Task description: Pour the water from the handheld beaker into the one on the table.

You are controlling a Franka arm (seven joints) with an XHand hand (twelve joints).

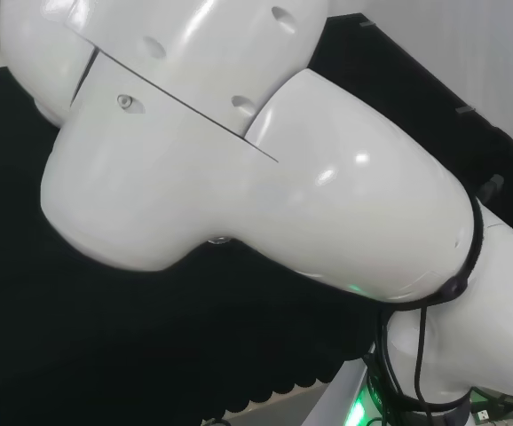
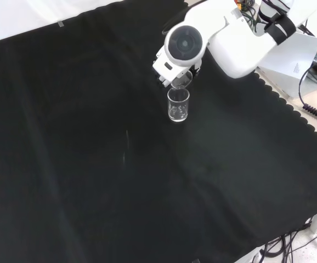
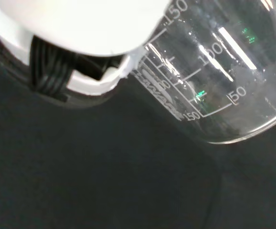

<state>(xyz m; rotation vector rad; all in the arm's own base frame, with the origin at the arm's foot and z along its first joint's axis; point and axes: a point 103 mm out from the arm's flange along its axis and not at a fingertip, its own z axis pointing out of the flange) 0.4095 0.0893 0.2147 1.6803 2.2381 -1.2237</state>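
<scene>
Front view, read from left to right: the black cloth covering the table lies bare across the whole left half. Right of the middle and toward the top, a clear glass beaker stands upright on the cloth. Directly above it a second clear beaker, the handheld one, is tilted, its lip over the mouth of the standing one. It hangs below a white arm link with a round grey cap, which stands in front of the hand, so I cannot tell whether the fingers are curled around the glass or not. Whether water is running between the two vessels is not clear, nor how much either holds. Further right the arm's links rise to the top right corner, and past the cloth's scalloped edge cables lie on the bare surface. In the wrist view, a blurred white part of the hand with black cords sits beside the tilted beaker, whose printed measuring marks show against the dark cloth. In the head view the arm's big white links stand over the black cloth.
</scene>
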